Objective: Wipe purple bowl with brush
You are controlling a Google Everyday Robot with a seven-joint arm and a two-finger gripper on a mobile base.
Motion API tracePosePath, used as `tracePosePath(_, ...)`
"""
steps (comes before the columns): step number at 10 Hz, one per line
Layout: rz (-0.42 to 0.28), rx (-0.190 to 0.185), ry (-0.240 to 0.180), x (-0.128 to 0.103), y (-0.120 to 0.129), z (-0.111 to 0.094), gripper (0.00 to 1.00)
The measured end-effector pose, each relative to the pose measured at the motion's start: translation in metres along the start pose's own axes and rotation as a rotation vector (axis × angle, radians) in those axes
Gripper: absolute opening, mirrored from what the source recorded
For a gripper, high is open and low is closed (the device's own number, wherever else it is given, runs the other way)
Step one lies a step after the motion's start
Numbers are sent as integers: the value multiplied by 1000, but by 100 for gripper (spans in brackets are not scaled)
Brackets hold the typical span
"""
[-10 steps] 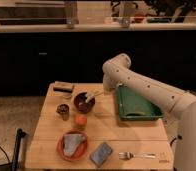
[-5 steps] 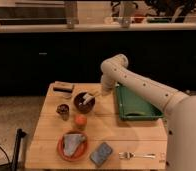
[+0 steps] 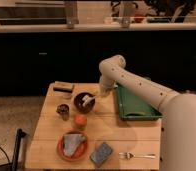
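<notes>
Hand [image 3: 102, 93] just right of bowl [image 3: 83, 101], holding brush [image 3: 90, 99], head in bowl; wiping underway, not finished.

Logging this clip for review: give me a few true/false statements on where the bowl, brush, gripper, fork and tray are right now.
1. The brush reaches into the purple bowl. True.
2. The gripper is over the orange plate. False: it is at the bowl's right edge, on the brush handle.
3. The fork lies in the green tray. False: it lies on the table near the front edge.
4. The tray is right of the bowl. True.
5. The small cup sits left of the bowl. True.
</notes>
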Motion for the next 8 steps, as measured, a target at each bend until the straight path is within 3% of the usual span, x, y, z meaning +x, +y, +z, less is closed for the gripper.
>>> tracePosePath(6, 17, 0, 32, 15, -24, 0, 5)
tracePosePath(8, 0, 6, 32, 7, -39, 2, 5)
